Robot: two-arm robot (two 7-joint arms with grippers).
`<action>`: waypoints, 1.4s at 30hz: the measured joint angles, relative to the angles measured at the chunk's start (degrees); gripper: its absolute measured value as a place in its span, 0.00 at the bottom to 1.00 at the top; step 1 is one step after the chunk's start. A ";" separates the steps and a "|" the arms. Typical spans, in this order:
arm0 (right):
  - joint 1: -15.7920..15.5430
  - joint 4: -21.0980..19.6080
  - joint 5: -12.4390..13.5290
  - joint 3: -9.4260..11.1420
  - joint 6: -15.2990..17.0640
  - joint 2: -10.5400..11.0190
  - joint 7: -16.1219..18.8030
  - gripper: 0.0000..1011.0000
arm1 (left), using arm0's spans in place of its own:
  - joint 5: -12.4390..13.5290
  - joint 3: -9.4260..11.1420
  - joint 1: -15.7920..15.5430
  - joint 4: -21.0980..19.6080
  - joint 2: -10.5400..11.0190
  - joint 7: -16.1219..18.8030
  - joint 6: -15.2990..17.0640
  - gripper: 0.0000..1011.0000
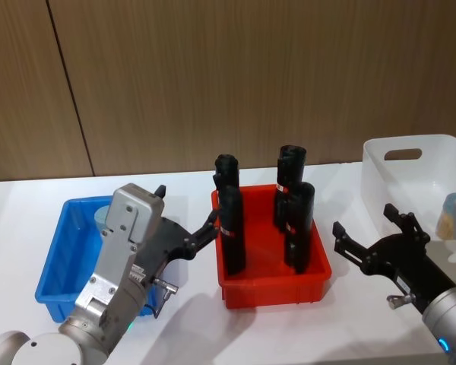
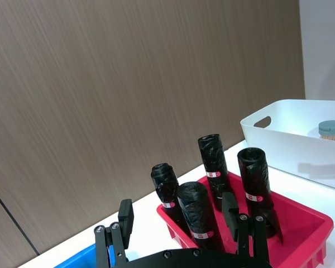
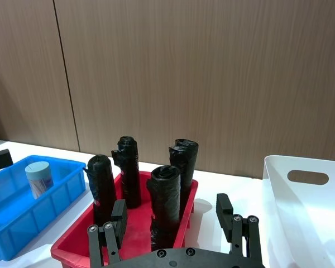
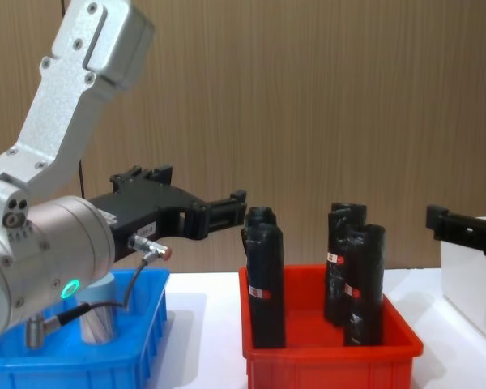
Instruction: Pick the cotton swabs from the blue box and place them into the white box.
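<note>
One jar of cotton swabs point(image 3: 38, 178) with a pale grey-blue lid stands in the blue box point(image 1: 57, 262) on the left; in the head view my left arm covers most of that jar point(image 1: 100, 215). A second swab jar point(image 2: 331, 129) sits inside the white box point(image 1: 422, 179) on the right. My left gripper point(image 1: 186, 209) hovers open and empty over the blue box's right end, fingers pointing forward and to the right. My right gripper point(image 1: 365, 220) is open and empty, low over the table between the red bin and the white box.
A red bin point(image 1: 273, 285) stands in the middle between the two boxes, holding several tall black rolls point(image 1: 232, 228) with red labels that rise well above its rim. A brown wood-panel wall closes off the back of the white table point(image 1: 190, 319).
</note>
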 joint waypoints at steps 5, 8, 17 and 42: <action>0.00 0.01 0.00 0.00 0.00 0.00 0.00 0.99 | 0.00 0.00 0.00 0.00 0.00 -0.01 0.00 0.99; 0.06 0.11 -0.01 0.02 0.00 0.00 0.11 0.99 | 0.00 0.00 0.00 0.00 0.00 -0.01 0.00 0.99; 1.41 2.24 0.03 0.37 -0.29 -0.12 2.08 0.99 | 0.00 0.00 0.00 0.00 0.00 -0.01 0.00 0.99; 16.37 24.54 1.82 1.34 -3.41 -3.36 17.80 0.99 | 0.01 0.00 0.00 0.00 0.00 -0.01 -0.01 0.99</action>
